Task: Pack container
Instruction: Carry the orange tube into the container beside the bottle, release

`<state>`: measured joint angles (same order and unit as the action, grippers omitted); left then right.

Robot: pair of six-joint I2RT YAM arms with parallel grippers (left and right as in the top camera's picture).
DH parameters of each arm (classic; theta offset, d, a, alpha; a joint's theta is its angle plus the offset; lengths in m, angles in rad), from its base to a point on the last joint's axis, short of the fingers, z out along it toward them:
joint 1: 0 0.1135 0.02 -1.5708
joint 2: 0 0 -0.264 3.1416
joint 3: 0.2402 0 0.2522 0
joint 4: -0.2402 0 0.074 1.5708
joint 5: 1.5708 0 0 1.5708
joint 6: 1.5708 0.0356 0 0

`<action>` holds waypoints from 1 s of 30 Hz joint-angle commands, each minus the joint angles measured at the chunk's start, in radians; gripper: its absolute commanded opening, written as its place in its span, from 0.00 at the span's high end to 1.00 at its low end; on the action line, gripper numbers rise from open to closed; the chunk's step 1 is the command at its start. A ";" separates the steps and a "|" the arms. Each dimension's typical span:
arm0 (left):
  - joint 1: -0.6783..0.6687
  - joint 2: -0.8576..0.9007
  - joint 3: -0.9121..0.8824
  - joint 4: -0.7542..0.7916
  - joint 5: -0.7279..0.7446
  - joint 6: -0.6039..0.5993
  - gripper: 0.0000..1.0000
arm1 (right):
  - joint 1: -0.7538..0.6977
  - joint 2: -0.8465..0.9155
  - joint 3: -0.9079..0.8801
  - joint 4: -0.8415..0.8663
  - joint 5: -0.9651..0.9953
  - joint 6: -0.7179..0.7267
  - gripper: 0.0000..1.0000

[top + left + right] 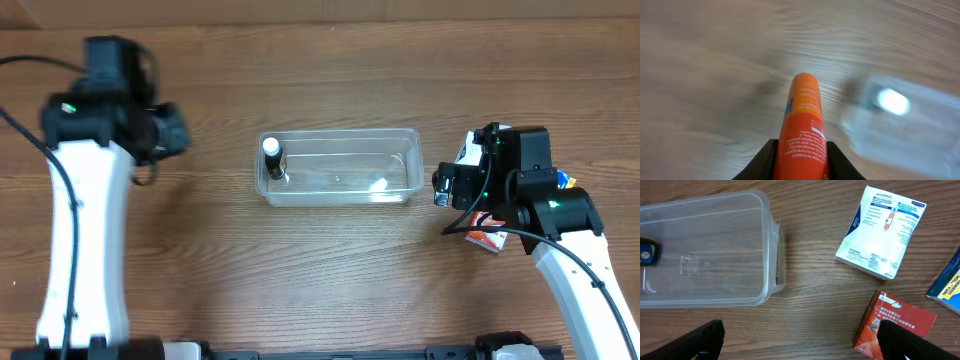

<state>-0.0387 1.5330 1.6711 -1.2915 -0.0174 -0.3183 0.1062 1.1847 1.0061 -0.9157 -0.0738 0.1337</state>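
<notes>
The clear plastic container [340,168] stands mid-table with a small dark bottle with a white cap [273,158] upright in its left end. It also shows in the right wrist view [705,250] and, blurred, in the left wrist view [905,117]. My left gripper [801,155] is shut on an orange tube [804,125], held above the table left of the container; in the overhead view the left gripper [165,130] is at the upper left. My right gripper [800,340] is open and empty, just right of the container.
A red box [895,325], a white and blue packet [880,232] and a blue and yellow item [949,282] lie on the table right of the container, by my right gripper. The red box [485,238] peeks out under the right arm.
</notes>
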 commanded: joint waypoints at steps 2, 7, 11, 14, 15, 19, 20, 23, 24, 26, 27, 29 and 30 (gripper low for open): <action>-0.242 0.007 0.012 0.022 0.025 -0.037 0.92 | 0.005 -0.004 0.029 0.005 0.002 -0.003 0.00; -0.374 0.114 0.011 0.014 0.026 -0.090 0.92 | 0.005 -0.004 0.029 0.004 0.002 -0.003 0.00; -0.381 0.208 0.011 0.005 0.026 -0.106 0.92 | 0.005 -0.004 0.029 0.004 0.002 -0.003 0.00; -0.381 0.286 0.011 0.004 0.026 -0.107 0.92 | 0.005 -0.004 0.029 0.003 0.002 -0.003 0.00; -0.381 0.301 0.011 0.002 0.026 -0.109 0.92 | 0.005 -0.004 0.029 0.004 0.002 -0.003 0.00; -0.380 0.379 0.011 -0.017 -0.011 -0.114 0.91 | 0.005 -0.004 0.029 0.004 0.002 -0.003 0.00; -0.380 0.393 0.011 -0.019 -0.028 -0.125 0.91 | 0.005 -0.004 0.029 0.004 0.002 -0.003 0.00; -0.380 0.423 0.011 -0.021 -0.036 -0.125 0.91 | 0.005 -0.004 0.029 0.004 0.002 -0.003 0.00; -0.380 0.430 0.011 -0.022 -0.038 -0.125 0.90 | 0.005 -0.004 0.029 0.004 0.002 -0.003 0.00; -0.380 0.436 0.011 -0.022 -0.042 -0.136 0.87 | 0.005 -0.004 0.029 0.004 0.002 -0.003 0.00; -0.380 0.438 0.008 -0.020 -0.042 -0.136 0.85 | 0.005 -0.004 0.029 0.004 0.002 -0.003 0.00; -0.380 0.438 0.007 -0.021 -0.042 -0.135 0.77 | 0.005 -0.004 0.029 0.004 0.002 -0.003 0.00; -0.380 0.438 0.006 -0.022 -0.042 -0.135 0.74 | 0.005 -0.004 0.029 0.004 0.002 -0.003 0.00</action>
<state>-0.4187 1.9602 1.6737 -1.3125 -0.0418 -0.4290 0.1062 1.1847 1.0061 -0.9161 -0.0738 0.1333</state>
